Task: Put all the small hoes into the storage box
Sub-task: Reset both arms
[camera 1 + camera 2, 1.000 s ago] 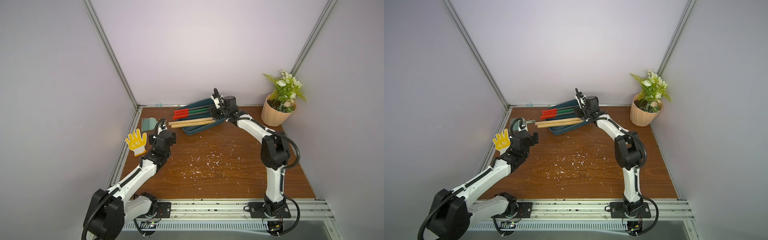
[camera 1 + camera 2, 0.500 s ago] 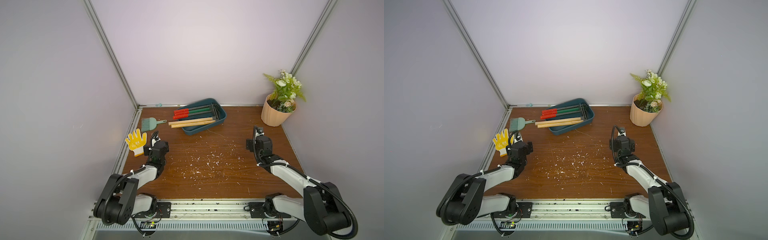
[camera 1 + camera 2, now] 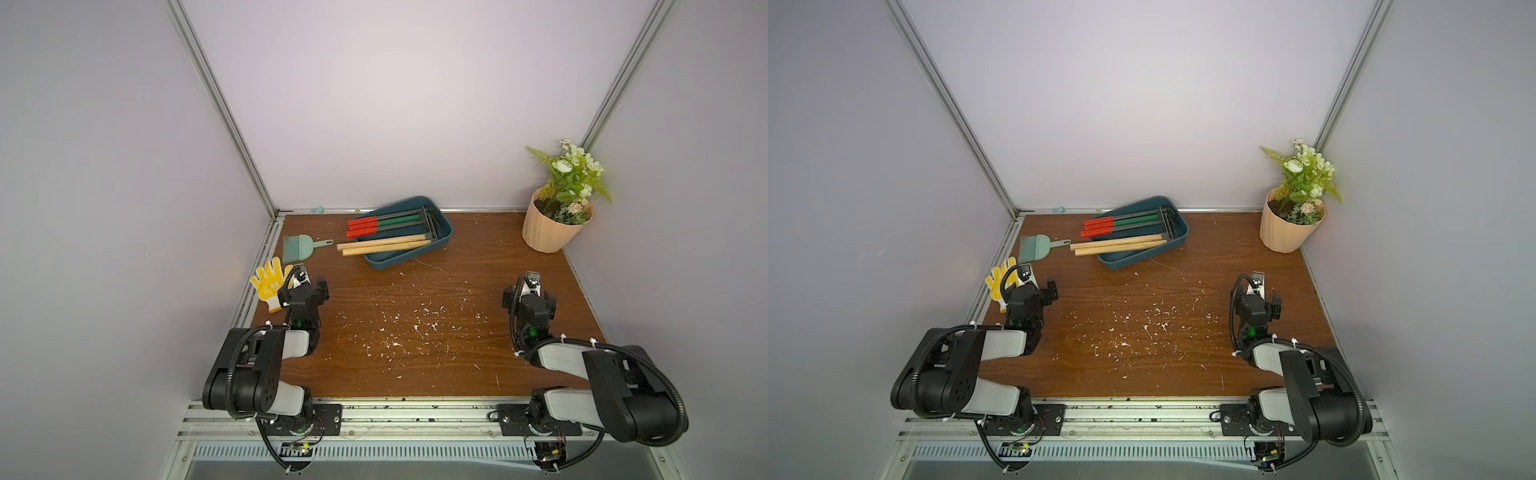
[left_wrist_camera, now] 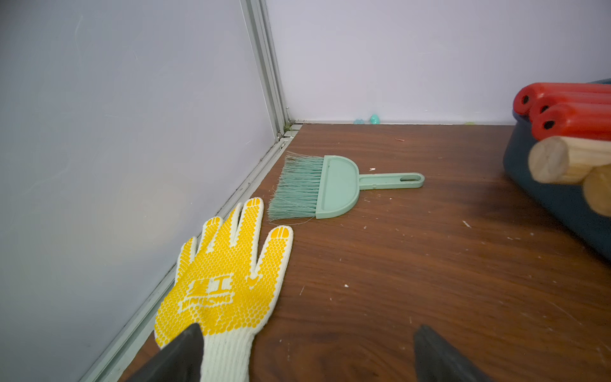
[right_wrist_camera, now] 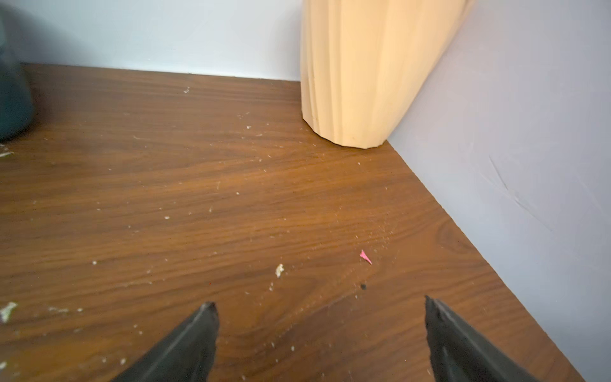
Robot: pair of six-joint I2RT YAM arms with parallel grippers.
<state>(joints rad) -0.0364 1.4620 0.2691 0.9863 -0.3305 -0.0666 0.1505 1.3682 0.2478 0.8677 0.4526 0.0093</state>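
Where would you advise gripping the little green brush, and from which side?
I'd take the brush by its slim handle, coming from straight above with the left gripper spanning its narrow width. It lies flat on the table, handle pointing toward the storage box; the bristles are soft and its head is wide.

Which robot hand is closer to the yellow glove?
Left. The left gripper sits right beside the yellow glove, near the side wall. The right gripper is far across the table, on the flower pot's side.
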